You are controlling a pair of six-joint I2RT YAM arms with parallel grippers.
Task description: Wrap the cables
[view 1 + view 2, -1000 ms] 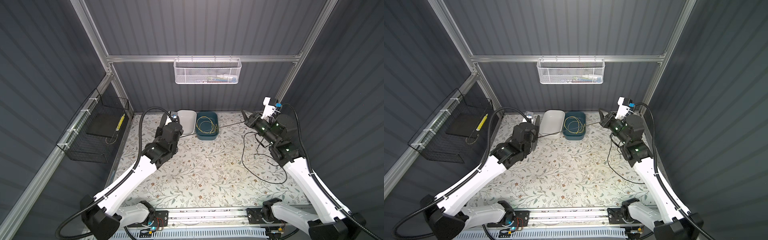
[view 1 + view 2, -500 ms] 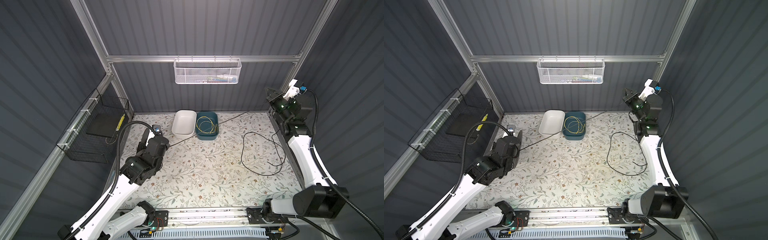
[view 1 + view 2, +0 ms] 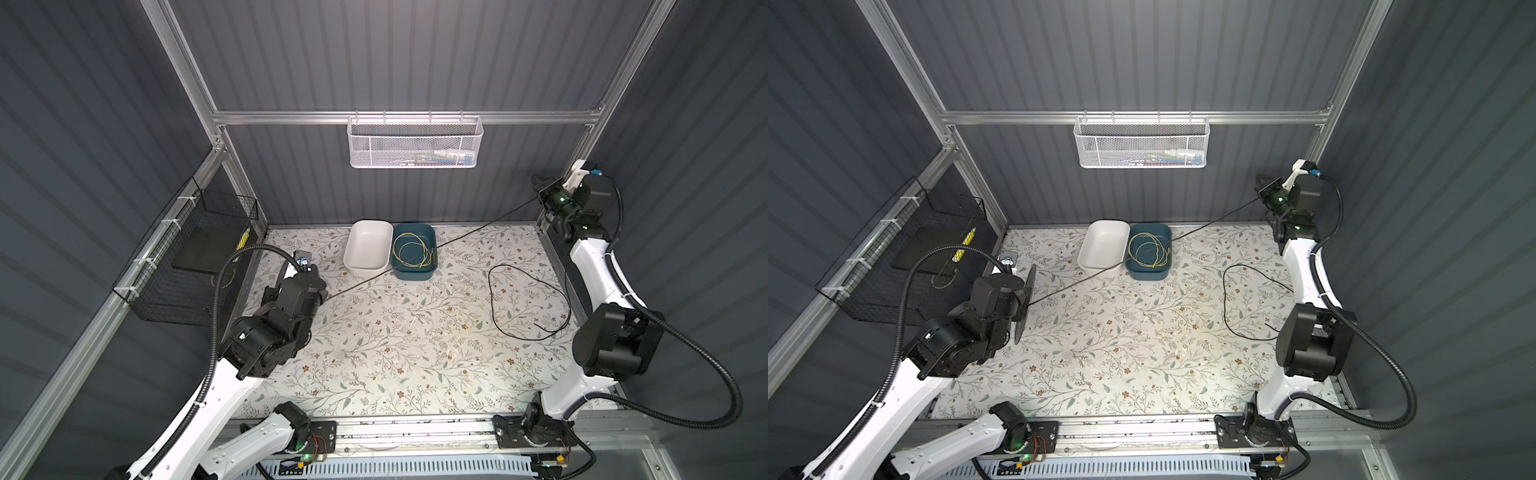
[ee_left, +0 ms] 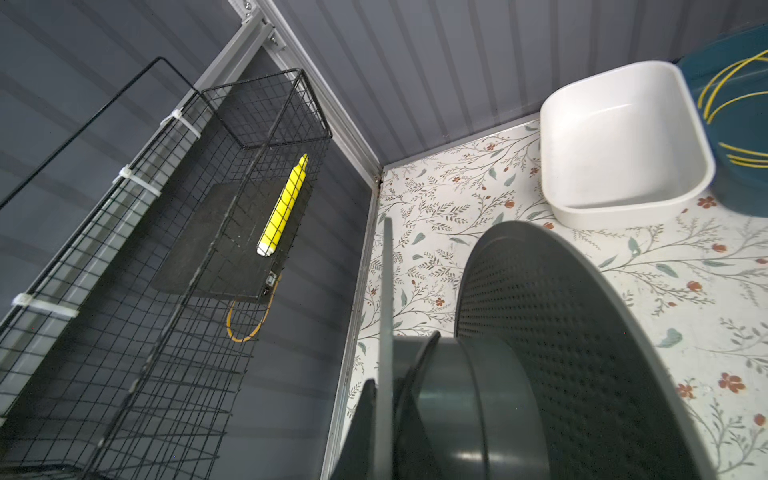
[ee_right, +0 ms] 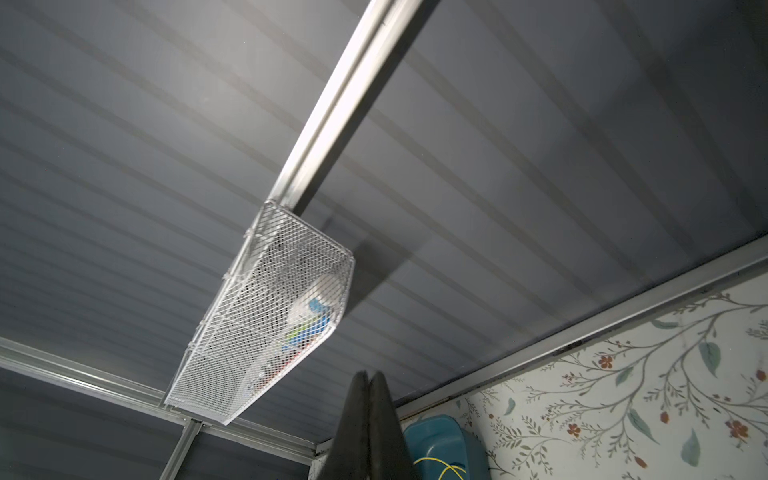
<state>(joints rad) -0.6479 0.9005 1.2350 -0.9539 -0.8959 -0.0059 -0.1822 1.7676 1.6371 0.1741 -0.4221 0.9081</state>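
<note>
Right gripper [image 5: 370, 384] pinched tight on the cable [image 3: 478, 228], held high, back-right of the teal tray [image 3: 413, 274]. Left gripper [image 3: 1022, 305] clamped on the reel [image 4: 561, 353], front-left of the tray. Cable taut between them, crossing over the tray; slack loop lies right of it.

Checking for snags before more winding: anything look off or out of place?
Yes. The cable is stretched tight from the shut right gripper, raised at the back corner, to the reel in the left gripper, crossing over the blue tub and white tub. It might snag them; contact is unclear.
</note>
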